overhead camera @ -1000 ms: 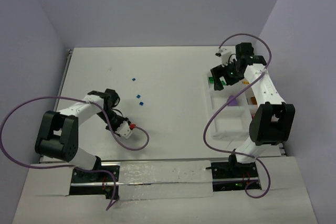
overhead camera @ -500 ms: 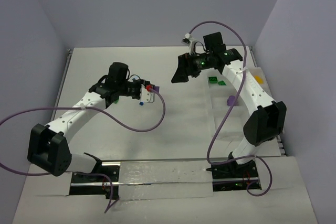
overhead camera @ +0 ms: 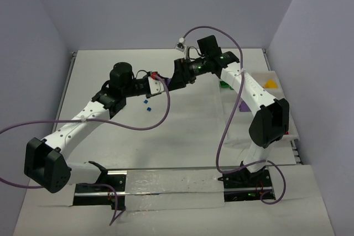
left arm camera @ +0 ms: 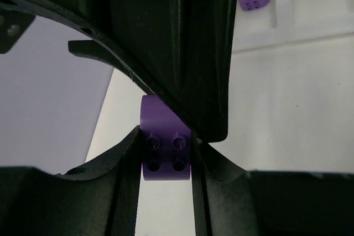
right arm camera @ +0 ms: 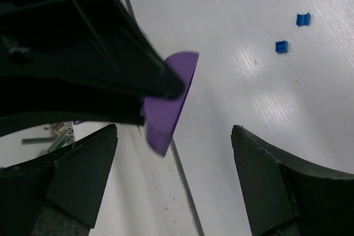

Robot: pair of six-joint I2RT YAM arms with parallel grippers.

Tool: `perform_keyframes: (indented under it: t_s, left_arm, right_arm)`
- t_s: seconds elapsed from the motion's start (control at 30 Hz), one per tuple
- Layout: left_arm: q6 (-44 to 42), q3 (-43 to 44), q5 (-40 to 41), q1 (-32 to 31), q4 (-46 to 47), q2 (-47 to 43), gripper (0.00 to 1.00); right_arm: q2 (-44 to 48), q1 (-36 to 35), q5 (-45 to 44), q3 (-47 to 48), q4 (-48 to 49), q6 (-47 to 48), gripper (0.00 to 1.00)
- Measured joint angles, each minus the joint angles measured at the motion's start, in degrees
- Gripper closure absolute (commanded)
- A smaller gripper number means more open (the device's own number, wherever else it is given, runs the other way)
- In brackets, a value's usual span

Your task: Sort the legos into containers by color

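Top external: what changed?
Reply: both arms have converged above the table's (overhead camera: 182, 136) far middle. Left gripper (left arm camera: 165, 158) clamps the purple brick (right arm camera: 168, 103); right gripper (right arm camera: 174, 178) faces it, fingers spread wide.

2 white black-jointed arms (overhead camera: 77, 122), purple cables (overhead camera: 207, 27), perhaps green lights (overhead camera: 221, 57)

1 high rear overview, 2 close wrist views sharing the purple brick (left arm camera: 166, 147)

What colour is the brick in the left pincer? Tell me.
Purple brick, clearest in the left wrist view.
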State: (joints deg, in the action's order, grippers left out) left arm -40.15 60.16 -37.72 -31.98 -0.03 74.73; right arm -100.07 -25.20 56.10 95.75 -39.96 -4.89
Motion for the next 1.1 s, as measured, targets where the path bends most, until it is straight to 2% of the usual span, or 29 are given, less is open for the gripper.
perform_keyframes:
  t_s: [0.07,0.3,0.37,0.4,0.43,0.5,0.53,0.57,0.6,0.67,0.73,0.77,0.97,1.03,1.1]
  left_arm:
    - [0.5,-0.4,0.9,-0.2,0.4,-0.9,1.00]
    - [1.6,-1.1,2.0,-1.8,1.3,-1.4,1.00]
    - [1.6,-1.3,2.4,-1.8,1.8,-1.5,1.00]
    - [1.6,-1.4,2.7,-1.8,2.0,-1.6,1.00]
    - [1.7,-1.4,3.0,-1.8,2.0,-1.6,1.00]
    - [1.8,-1.5,3.4,-1.9,2.1,-1.6,0.98]
    - [2.0,-1.6,3.8,-1.9,2.0,-1.6,0.94]
    - [2.1,-1.6,4.1,-1.9,1.9,-1.6,0.84]
    - [2.3,-1.7,4.5,-1.9,1.9,-1.6,0.76]
    - [2.6,-1.7,5.2,-2.0,1.9,-1.6,0.60]
    - [3.2,-1.7,6.1,-2.2,1.9,-1.6,0.34]
    - [3.7,-1.8,6.5,-2.4,2.0,-1.6,0.28]
    - [6.2,-1.8,7.5,-2.1,1.7,-1.6,0.11]
    - [7.8,-1.8,8.4,-1.1,1.2,-1.8,0.01]
    - [10.6,-1.9,9.8,0.5,-0.1,-2.2,0.01]
  right_arm:
    - [-0.7,0.0,1.4,0.6,0.9,-1.8,0.25]
    - [-2.5,0.3,4.2,1.4,5.4,-8.3,0.35]
    - [-2.9,0.3,5.3,1.4,6.3,-9.9,0.41]
    - [-3.1,0.3,5.8,1.4,6.8,-10.6,0.49]
    - [-3.2,0.3,6.2,1.4,7.1,-11.1,0.52]
    - [-3.3,0.3,6.6,1.4,7.4,-11.4,0.69]
    - [-3.3,0.3,6.8,1.4,7.4,-11.4,0.77]
    - [-3.3,0.2,6.5,1.4,7.3,-11.0,0.91]
    - [-3.3,0.0,6.1,1.5,7.2,-10.6,0.98]
    - [-3.3,-0.1,5.6,1.8,6.8,-9.9,1.00]
    - [-3.3,-0.1,4.7,2.2,5.9,-8.5,1.00]
    - [-3.3,-0.1,4.2,2.4,5.2,-7.4,1.00]
    - [-3.1,2.6,-3.0,1.9,0.4,1.1,1.00]
    - [-2.1,6.4,-5.5,0.5,-1.2,3.9,1.00]
    - [-1.1,11.5,-8.8,-0.8,-2.9,6.8,1.00]
